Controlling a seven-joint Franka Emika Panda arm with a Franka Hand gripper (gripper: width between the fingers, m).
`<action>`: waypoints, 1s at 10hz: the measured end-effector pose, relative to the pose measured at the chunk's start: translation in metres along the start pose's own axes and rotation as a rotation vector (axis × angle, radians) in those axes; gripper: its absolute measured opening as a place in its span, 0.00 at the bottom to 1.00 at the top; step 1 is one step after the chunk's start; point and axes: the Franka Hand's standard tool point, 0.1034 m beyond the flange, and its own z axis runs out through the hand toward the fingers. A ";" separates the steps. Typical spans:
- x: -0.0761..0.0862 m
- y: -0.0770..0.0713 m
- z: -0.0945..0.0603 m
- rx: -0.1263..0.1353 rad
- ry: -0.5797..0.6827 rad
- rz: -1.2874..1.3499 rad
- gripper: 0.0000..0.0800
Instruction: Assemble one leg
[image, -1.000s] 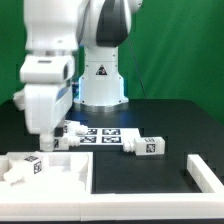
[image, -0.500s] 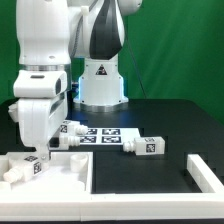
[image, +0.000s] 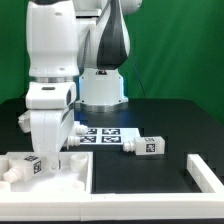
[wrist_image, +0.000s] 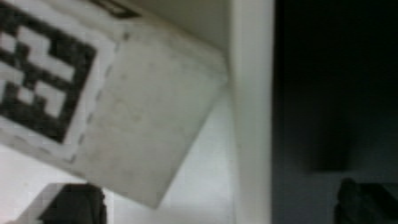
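Observation:
A leg (image: 33, 165), a small white post with a black-and-white tag, lies on the large flat white panel (image: 70, 175) at the exterior view's lower left. My gripper (image: 49, 153) hangs just above the panel, right beside this leg. In the wrist view the leg (wrist_image: 98, 95) fills much of the left half close up. The gripper (wrist_image: 214, 205) is open and holds nothing, with its dark fingertips (wrist_image: 64, 205) at either side. The leg is not between them. A round socket (image: 11, 172) lies further to the exterior view's left on the panel.
The marker board (image: 106, 134) lies on the black table behind the panel. Two more legs lie at the marker board's left and another (image: 150, 146) to its right. A white part (image: 206, 170) sits at the exterior view's right edge. The robot base (image: 102, 85) stands behind.
The gripper has come down toward the panel. It first shifted to the exterior view's left, then back right. It now hangs low beside the tagged leg. The parts have not moved.

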 end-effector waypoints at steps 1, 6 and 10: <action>0.000 0.000 0.000 0.001 0.000 0.000 0.67; 0.001 -0.007 0.004 0.026 0.002 -0.007 0.11; 0.054 -0.009 0.004 0.078 -0.020 -0.041 0.07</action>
